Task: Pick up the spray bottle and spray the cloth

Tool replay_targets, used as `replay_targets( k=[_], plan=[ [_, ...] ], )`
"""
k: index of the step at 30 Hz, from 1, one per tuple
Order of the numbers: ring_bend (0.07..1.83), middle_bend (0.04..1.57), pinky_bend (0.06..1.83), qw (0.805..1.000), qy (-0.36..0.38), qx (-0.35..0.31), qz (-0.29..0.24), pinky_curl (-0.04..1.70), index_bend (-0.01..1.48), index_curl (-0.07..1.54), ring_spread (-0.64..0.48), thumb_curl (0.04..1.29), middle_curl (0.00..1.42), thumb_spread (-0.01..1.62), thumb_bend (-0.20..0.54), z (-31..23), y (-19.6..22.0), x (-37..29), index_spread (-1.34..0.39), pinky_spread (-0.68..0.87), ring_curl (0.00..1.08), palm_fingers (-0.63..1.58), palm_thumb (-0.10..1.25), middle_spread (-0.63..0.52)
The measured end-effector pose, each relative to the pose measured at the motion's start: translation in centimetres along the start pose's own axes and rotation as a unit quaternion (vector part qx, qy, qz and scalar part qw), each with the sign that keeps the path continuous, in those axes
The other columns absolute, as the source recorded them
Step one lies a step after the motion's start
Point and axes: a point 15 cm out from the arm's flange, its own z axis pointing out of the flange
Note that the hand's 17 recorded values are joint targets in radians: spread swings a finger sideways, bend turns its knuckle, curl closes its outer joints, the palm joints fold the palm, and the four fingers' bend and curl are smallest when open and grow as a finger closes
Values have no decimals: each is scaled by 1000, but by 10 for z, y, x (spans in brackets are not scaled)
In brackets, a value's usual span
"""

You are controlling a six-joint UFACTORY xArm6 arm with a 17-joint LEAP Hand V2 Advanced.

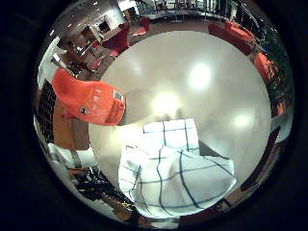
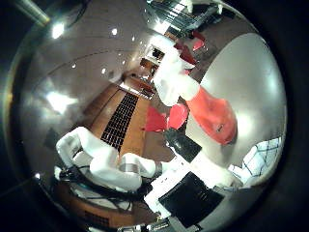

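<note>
- The spray bottle (image 2: pixel 212 118), orange-bodied with a white trigger head, stands upright on the round tabletop (image 1: pixel 216 96); its base rests on the surface, head up.
- The hand (image 2: pixel 108 164) shows as white segments curving beside the bottle, but whether the fingers wrap the bottle's neck or trigger is hidden, so I cannot tell how far it is closed.
- The cloth (image 1: pixel 175 175), white with a dark check, lies rumpled at the table's edge, partly overhanging it, just beside the bottle's base.
- The step in hand looks like reaching for the bottle, still to be picked up; then the nozzle should be turned toward the cloth's middle fold before any squeeze, keeping the bottle steady so the pull on the trigger does not swing it aside.
- Spraying too near the edge risks wetting the floor rather than the cloth.
- The tabletop is pale, glossy and mirrors ceiling lights.
- Around it stand red chairs (image 1: pixel 120 41) and orange sofas (image 1: pixel 238 31) on a wood floor.
</note>
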Motion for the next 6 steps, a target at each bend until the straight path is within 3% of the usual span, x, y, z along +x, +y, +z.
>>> replay_targets(
  k=[6],
  plan=[
    [492, 260, 541, 1000, 8, 0, 4, 393, 165, 314, 247, 349, 339, 1045, -24, -17, 5, -4, -204, 532, 251, 197, 639, 149]
  ],
)
